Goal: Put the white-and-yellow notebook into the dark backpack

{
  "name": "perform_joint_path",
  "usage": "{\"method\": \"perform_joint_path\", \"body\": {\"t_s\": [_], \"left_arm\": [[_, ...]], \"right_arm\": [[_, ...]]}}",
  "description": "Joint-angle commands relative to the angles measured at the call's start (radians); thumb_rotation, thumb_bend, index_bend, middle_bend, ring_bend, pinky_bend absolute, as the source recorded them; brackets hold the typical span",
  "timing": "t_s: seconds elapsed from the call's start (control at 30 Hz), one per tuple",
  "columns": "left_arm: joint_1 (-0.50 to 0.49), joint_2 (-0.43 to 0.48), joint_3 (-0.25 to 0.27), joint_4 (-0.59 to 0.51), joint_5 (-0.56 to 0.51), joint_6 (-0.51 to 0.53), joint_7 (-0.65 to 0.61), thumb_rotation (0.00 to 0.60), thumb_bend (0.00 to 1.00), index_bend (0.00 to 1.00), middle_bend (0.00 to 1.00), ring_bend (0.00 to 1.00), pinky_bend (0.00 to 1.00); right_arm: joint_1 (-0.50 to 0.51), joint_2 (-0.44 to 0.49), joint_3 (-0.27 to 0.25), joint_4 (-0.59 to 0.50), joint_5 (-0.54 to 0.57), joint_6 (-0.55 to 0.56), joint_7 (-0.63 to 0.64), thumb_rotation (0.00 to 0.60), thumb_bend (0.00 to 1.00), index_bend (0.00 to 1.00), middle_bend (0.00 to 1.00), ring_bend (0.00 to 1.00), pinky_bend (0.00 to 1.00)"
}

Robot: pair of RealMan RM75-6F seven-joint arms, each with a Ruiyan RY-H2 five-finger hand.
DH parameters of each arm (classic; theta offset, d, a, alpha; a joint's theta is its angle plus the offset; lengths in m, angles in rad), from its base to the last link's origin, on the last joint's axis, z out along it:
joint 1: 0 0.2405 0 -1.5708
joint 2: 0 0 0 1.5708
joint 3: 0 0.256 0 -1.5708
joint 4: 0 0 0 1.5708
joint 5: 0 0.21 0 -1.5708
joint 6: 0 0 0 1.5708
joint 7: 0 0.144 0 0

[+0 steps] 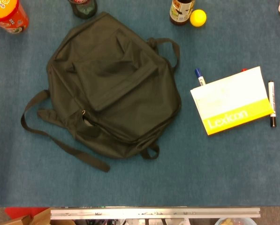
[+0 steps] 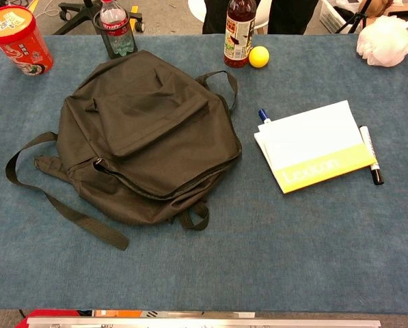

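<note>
The dark backpack (image 1: 112, 86) lies flat on the blue table, left of centre, its straps trailing to the left and front; the chest view shows the backpack (image 2: 145, 133) too. Its zip shows a small gap at the front left. The white-and-yellow notebook (image 1: 232, 100) lies flat to the right of the bag, yellow band with "Lexicon" lettering toward the front, and appears in the chest view as the notebook (image 2: 316, 145). Only the left hand's fingertips show, at the head view's left edge.
A blue-capped marker (image 1: 199, 76) sticks out from under the notebook's far left corner. A black marker (image 1: 272, 103) lies along its right side. At the back stand a red-orange canister (image 1: 8, 15), a plastic bottle (image 2: 116, 29), a dark bottle (image 2: 239, 33), a yellow ball (image 1: 198, 18) and a white plastic bag (image 2: 388, 39).
</note>
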Motion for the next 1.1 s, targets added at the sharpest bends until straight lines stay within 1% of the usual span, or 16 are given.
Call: {"method": "perform_joint_path", "body": {"t_s": [0.03,0.23,0.37,0.6,0.73,0.8,1.1], "left_arm": [[0.000,-0.002,0.001,0.002,-0.004,-0.003,0.000,0.600,0.21,0.17,0.19,0.19,0.18],[-0.001,-0.003,0.001,-0.003,0.003,-0.002,0.008,0.600,0.21,0.17,0.19,0.19,0.18],[0.001,-0.002,0.003,-0.010,0.015,0.008,0.006,0.600,0.21,0.17,0.19,0.19,0.18],[-0.001,-0.004,0.009,-0.024,0.030,0.008,0.021,0.600,0.21,0.17,0.19,0.19,0.18],[0.006,0.002,0.014,-0.034,0.035,0.014,0.020,0.600,0.21,0.17,0.19,0.19,0.18],[0.010,0.005,0.017,-0.038,0.036,0.019,0.015,0.600,0.21,0.17,0.19,0.19,0.18],[0.028,0.011,0.029,-0.039,0.037,0.028,-0.001,0.600,0.21,0.17,0.19,0.19,0.18]], "right_arm": [[0.002,0.000,0.001,-0.002,-0.001,-0.002,0.003,0.600,0.11,0.28,0.33,0.21,0.32],[0.011,0.001,-0.009,-0.001,-0.020,-0.015,0.022,0.600,0.11,0.28,0.33,0.21,0.32],[0.033,0.010,-0.024,-0.008,-0.062,-0.041,0.056,0.600,0.11,0.28,0.33,0.21,0.32],[0.096,0.002,-0.053,-0.001,-0.143,-0.117,0.021,0.600,0.11,0.28,0.33,0.21,0.32],[0.135,-0.040,-0.060,0.024,-0.171,-0.161,-0.002,0.600,0.11,0.28,0.33,0.21,0.33],[0.148,-0.065,-0.063,0.044,-0.176,-0.177,-0.011,0.600,0.10,0.28,0.33,0.21,0.32],[0.184,-0.198,-0.074,0.189,-0.188,-0.213,-0.072,0.600,0.08,0.28,0.30,0.19,0.30]]}}
